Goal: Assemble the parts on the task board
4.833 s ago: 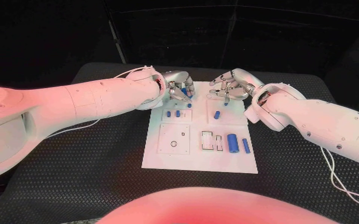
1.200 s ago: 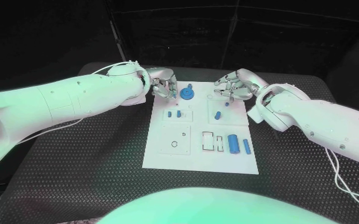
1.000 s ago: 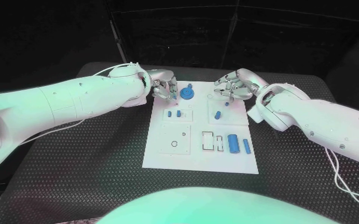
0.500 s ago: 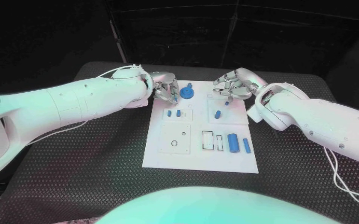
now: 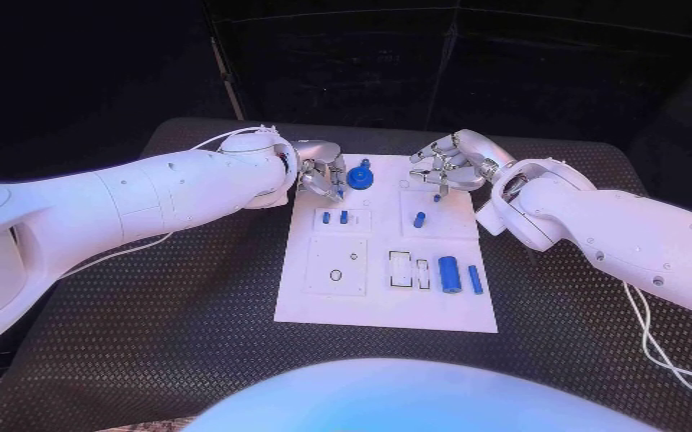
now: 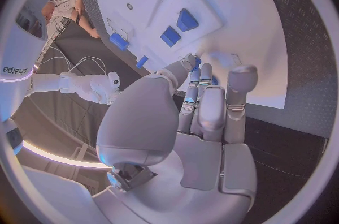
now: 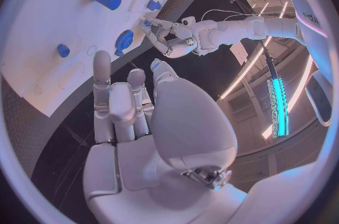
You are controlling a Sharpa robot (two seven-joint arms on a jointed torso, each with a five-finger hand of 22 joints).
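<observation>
The task board lies mid-bench. The left hand sits at its far left corner, the right hand at its far right, a round part between them.

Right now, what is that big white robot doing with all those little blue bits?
It is putting small blue parts together on the flat white task board in the middle of the black table. Both silver hands are at the board's far end: the left hand sits beside a round blue disc-shaped part, and the right hand hovers over the far right corner. Only the left clearly holds anything, a small blue part. Two blue cylinders lie near the board's right edge.
</observation>
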